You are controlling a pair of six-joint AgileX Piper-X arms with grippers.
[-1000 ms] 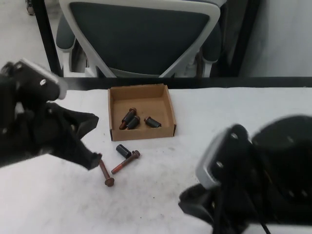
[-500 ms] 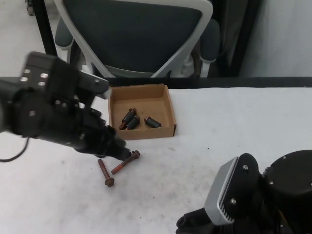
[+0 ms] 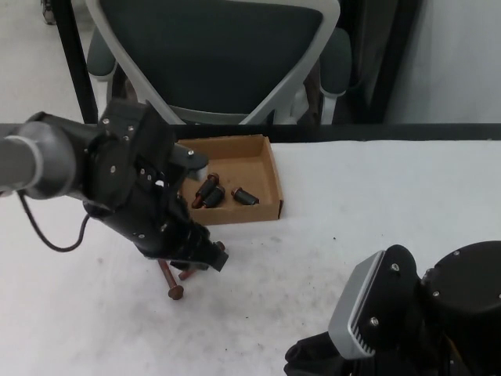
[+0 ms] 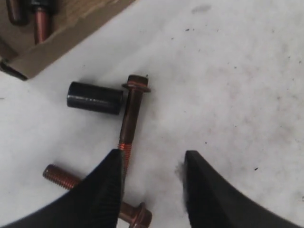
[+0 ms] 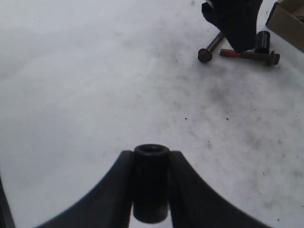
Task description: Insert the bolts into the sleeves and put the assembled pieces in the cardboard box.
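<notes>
The left gripper (image 4: 151,190) hangs low over the white tabletop (image 3: 391,204), its two black fingers (image 4: 107,190) spread apart with nothing between them. One fingertip overlaps the threaded end of a long copper-coloured metal bolt (image 4: 131,111) lying flat. A short black cylindrical sleeve (image 4: 94,98) lies touching that bolt just below its flanged head. A second copper-coloured bolt (image 4: 61,175) lies near, partly hidden behind the same finger. All three lie loose just beside the open brown cardboard box (image 3: 235,213), on its near side. The box holds three bolts fitted in black sleeves (image 3: 213,190). The right gripper (image 5: 151,159), well apart near the front of the tabletop, has its fingers clenched on another black sleeve (image 5: 151,190), whose open end shows between the fingertips.
</notes>
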